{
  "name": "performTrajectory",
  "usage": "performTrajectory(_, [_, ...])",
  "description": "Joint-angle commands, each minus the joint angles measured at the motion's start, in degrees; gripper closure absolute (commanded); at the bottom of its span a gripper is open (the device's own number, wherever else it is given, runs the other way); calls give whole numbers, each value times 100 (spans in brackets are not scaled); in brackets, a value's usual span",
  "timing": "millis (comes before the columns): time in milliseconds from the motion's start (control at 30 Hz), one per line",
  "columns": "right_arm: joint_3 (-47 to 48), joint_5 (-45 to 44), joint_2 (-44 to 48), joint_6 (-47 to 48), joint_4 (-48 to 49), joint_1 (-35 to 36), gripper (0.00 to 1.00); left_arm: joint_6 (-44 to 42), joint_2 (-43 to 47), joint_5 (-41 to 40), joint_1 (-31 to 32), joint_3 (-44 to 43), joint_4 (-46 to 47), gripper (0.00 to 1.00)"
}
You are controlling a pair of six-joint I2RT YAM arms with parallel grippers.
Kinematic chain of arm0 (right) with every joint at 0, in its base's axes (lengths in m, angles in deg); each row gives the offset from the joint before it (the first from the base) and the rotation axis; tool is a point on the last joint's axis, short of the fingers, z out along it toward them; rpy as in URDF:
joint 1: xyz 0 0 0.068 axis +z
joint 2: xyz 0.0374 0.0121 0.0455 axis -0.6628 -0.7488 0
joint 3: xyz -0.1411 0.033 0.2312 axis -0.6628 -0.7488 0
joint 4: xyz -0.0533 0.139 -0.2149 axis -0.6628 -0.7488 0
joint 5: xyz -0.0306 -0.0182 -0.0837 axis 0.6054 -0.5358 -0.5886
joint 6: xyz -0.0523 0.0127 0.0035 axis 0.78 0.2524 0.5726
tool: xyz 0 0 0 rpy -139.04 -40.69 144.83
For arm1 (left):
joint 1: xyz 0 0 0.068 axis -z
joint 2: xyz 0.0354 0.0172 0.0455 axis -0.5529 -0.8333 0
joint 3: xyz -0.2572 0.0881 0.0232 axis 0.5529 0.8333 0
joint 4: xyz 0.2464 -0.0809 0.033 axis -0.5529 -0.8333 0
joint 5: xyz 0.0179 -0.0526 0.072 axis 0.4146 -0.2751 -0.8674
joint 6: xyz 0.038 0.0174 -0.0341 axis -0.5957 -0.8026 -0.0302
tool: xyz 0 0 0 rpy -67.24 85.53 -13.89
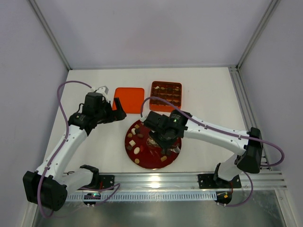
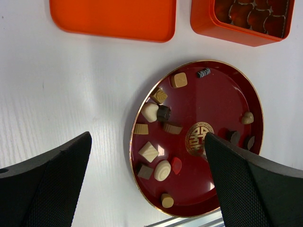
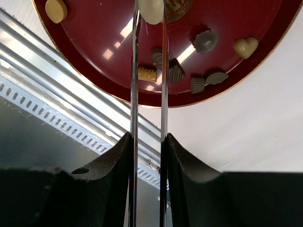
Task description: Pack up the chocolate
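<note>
Cream-white chocolate [image 3: 151, 9] pinched between thin metal blades [image 3: 134, 71] of right gripper [image 3: 148, 28], over dark red plate [image 3: 227, 90]; left gripper [image 2: 147, 137] spread wide, empty

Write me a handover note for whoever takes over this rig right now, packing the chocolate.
Left gripper: open, empty, near the orange lid.
Right gripper: shut on metal tongs, with the tips around a cream-white chocolate at the red plate.
Done: packed chocolates fill some cells of the orange tray.
Left: many loose chocolates lie on the plate, and the lid is off.
</note>
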Motion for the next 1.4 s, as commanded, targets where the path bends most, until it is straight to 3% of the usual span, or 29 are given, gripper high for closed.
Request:
performTrajectory(0, [267, -79, 369, 133, 83, -284, 68, -19, 72, 42, -32, -144, 33, 0])
performTrajectory(300, [916, -35, 317, 643, 513, -1602, 67, -10, 63, 94, -32, -153, 33, 0])
performTrajectory(667, [2481, 431, -1324, 1109, 1112, -3386, 68, -28, 37, 103, -32, -144, 33, 0])
performTrajectory(1000, [3317, 536, -2354, 1100, 1226, -3827, 68, -19, 19, 86, -32, -135, 42, 0])
performTrajectory(1367, [3027, 739, -2487, 1056, 1393, -3818, 67, -28, 10, 68, -32, -135, 33, 0])
